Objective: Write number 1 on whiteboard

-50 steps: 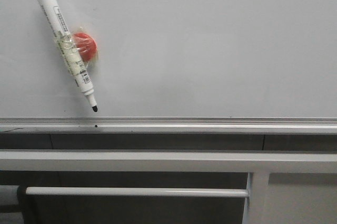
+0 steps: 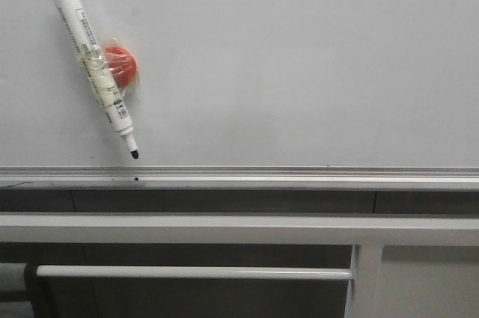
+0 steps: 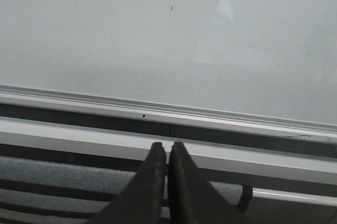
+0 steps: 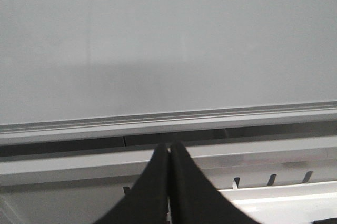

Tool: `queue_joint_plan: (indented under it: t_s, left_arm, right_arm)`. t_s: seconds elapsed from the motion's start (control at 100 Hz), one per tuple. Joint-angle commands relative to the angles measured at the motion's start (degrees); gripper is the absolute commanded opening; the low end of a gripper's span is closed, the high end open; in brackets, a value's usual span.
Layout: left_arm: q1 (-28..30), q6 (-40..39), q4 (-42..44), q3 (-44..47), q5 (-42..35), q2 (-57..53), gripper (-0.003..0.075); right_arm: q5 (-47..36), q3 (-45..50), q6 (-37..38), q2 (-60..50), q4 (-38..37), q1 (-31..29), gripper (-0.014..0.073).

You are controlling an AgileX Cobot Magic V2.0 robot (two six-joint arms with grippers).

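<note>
Take the marker pen (image 2: pixel 90 60) as your landmark: it hangs tilted against the whiteboard (image 2: pixel 299 63), cap end up and to the left, bare tip down and to the right, taped to a red magnet (image 2: pixel 120 65) that sits just to its right and touches it. The tip stops just above the silver bottom rail (image 2: pixel 299 177), and a tiny black dot (image 2: pixel 136 179) sits on that rail directly below the tip. No number 1 is on the board yet; everything to the right of the pen is blank, so the stroke is not begun. Neither arm shows in the front view. In the wrist views your left gripper (image 3: pixel 167 153) has its fingers pressed together on nothing, low before the rail, and your right gripper (image 4: pixel 169 153) is likewise closed and empty. The risks from here follow from that. You must part the fingers before reaching, or they will knock the pen sideways and slide it along the glossy panel. The tape and magnet make the barrel lumpy, so a grasp there may twist the pen. Pulling against the magnet may jerk the tip across the board and leave a stray mark. With the tip uncapped, any brush against the rail adds another dot.
</note>
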Motion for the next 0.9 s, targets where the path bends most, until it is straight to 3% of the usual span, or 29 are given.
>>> queue_joint_plan:
  t_s: [0.0,0.16,0.41,0.89]
  left_arm:
    - [0.1,0.0,-0.8,0.4,-4.8,-1.3,-0.0020]
    - [0.1,0.0,-0.8,0.4,-10.7,-1.3,-0.0020]
    - [0.1,0.0,0.7,0.4,-21.7,-1.3,-0.0020]
    - [0.1,0.0,1.2,0.4,-24.6,-1.3,-0.0020]
  right_arm:
    - [-1.0,1.4,-0.6,-1.1,-0.2,-0.3,-0.0064]
    - [-2.5,1.4,-0.6,-1.1,-0.2,-0.3,-0.0064]
    - [-18.4,1.4,-0.6,-1.1,0.5,-0.3,-0.0064]
    - [-24.7,1.4,-0.6,-1.1,0.7,-0.3,-0.0064]
